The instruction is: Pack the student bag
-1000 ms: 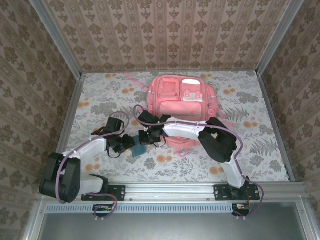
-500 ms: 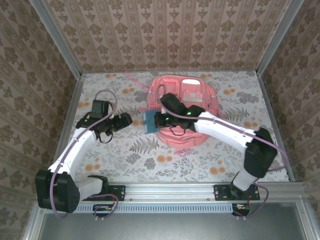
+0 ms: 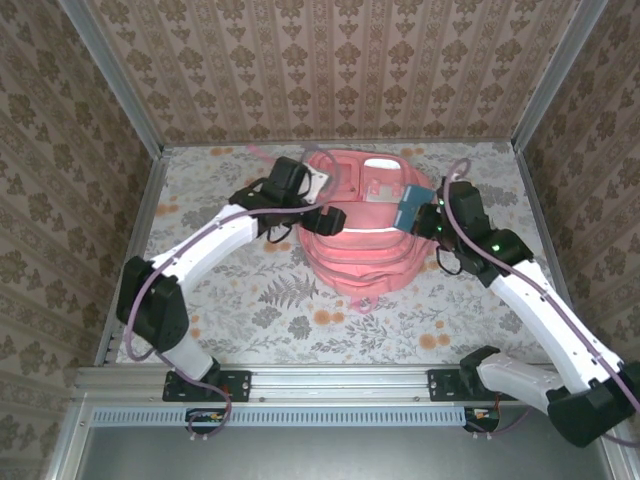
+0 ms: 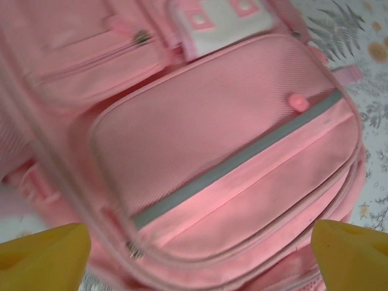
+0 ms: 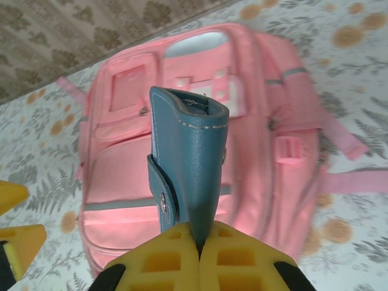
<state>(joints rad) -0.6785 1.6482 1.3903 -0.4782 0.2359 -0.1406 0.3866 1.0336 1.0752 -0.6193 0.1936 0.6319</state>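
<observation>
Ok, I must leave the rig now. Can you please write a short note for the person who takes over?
Left gripper: open and empty, hanging over the front pocket of the student bag.
Right gripper: shut on a blue snap pouch, held in the air over the bag's right side.
Bag: lying front up on the table. The front pocket looks zipped shut.
Done: the pouch is lifted off the table.
Left: open a pocket, put the pouch in, probably zip it up.
</observation>
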